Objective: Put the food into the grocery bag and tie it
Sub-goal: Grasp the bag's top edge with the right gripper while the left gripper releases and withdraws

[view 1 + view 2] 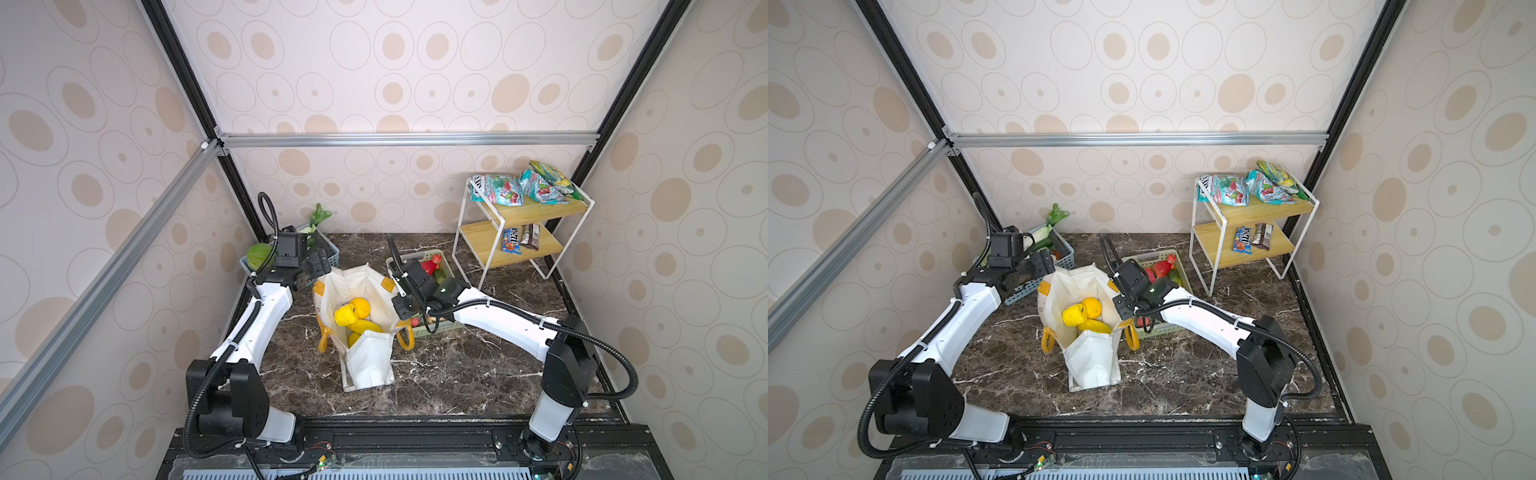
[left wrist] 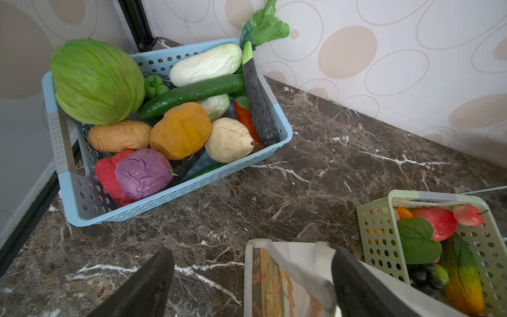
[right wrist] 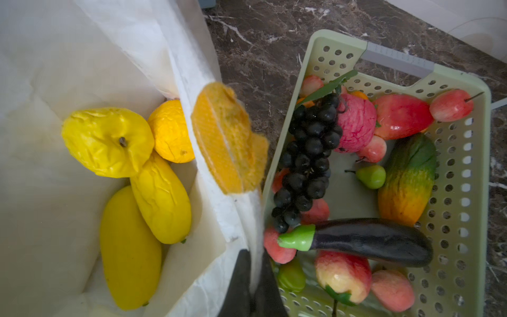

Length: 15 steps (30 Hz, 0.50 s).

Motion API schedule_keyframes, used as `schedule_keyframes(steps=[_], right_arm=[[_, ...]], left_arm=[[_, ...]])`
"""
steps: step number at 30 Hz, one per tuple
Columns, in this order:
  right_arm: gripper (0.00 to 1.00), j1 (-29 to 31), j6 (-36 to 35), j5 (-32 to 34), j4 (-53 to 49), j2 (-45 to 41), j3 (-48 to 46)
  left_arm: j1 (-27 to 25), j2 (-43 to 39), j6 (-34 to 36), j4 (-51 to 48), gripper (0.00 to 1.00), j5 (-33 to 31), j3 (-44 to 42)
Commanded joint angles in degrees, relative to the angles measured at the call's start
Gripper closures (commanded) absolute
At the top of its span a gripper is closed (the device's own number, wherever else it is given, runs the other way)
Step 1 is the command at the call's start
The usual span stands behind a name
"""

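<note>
The cream grocery bag stands open in the middle of the marble table in both top views. An orange and yellow fruits lie inside it. The right wrist view shows the same fruits on the bag's floor. My right gripper is shut on the bag's rim, beside an orange handle. My left gripper is open above the bag's printed far corner, holding nothing. A purple onion lies in the blue basket.
The blue basket of vegetables sits at the back left. A green basket with grapes, an eggplant and red fruits sits right of the bag, under my right arm. A white-framed wooden shelf with snack packets stands at the back right.
</note>
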Motion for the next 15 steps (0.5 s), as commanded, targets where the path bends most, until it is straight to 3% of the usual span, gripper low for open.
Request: schedule_keyframes(steps=[1, 15], right_arm=[[0.98, -3.24, 1.89, -1.06, -1.19, -2.67, -3.62], [0.99, -5.92, 12.59, 2.91, -1.78, -4.36, -8.44]], left_arm=[[0.84, 1.76, -1.05, 1.52, 0.1, -0.7, 2.9], [1.61, 15.09, -5.09, 5.84, 0.12, 0.7, 10.25]])
